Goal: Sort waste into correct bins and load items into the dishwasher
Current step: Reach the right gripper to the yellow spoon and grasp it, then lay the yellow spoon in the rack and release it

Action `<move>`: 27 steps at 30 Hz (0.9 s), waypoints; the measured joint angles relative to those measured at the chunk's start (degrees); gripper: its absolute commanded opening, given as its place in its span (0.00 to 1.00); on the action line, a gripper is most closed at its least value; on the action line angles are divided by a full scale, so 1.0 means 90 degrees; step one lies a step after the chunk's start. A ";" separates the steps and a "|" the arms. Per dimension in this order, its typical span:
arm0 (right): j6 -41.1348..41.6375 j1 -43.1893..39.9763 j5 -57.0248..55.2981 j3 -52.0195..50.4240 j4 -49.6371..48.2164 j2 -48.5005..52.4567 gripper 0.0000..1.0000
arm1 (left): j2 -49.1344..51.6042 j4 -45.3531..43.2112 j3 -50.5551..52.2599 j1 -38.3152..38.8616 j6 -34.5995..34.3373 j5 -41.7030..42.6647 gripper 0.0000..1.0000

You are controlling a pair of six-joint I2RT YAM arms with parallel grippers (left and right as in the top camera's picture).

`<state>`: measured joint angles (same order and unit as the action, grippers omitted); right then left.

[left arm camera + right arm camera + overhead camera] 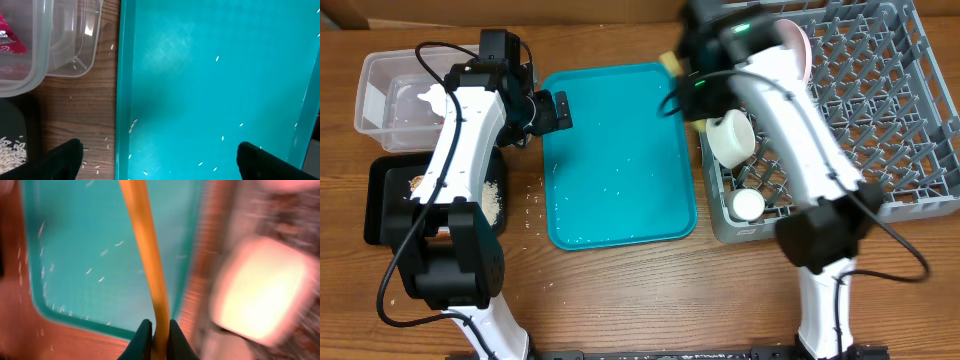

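left gripper (pixel 159 156): fingers wide apart over teal tray (pixel 210 75) | right gripper (pixel 159 332): squeezed tight on yellow spoon (pixel 142 240), over the tray's right side | red wrapper (pixel 9 40): in clear tub (pixel 75 55), its white print too small to read | white cup (pixel 730 137): in grey rack (pixel 890 110) | rice (pixel 10 151): on black tray (pixel 380 215), a few grains on teal tray

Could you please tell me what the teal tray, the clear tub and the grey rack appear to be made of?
Teal tray: probably moulded plastic, smooth with a soft sheen. Clear tub: transparent glossy plastic, glare on its walls. Grey rack: likely matte plastic, a moulded grid of pegs.
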<state>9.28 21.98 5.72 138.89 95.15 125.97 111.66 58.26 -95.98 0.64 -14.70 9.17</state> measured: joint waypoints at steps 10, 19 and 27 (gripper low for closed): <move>0.1460 -0.2397 -0.0682 -0.0534 0.0216 -0.2164 0.04 | 0.0000 0.0000 0.0000 0.0000 0.0000 -0.0002 1.00; 0.5042 -0.2584 -0.1073 -0.4226 -0.1190 -0.2472 0.04 | 0.0000 0.0000 0.0000 0.0000 -0.0002 -0.0005 1.00; 0.7215 -0.2467 -0.0459 -0.6166 -0.2509 -0.2436 0.23 | 0.0000 0.0000 0.0000 0.0000 -0.0002 -0.0002 1.00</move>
<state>74.22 -0.23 1.58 83.40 72.58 104.05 111.66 58.26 -95.98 0.64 -14.72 9.15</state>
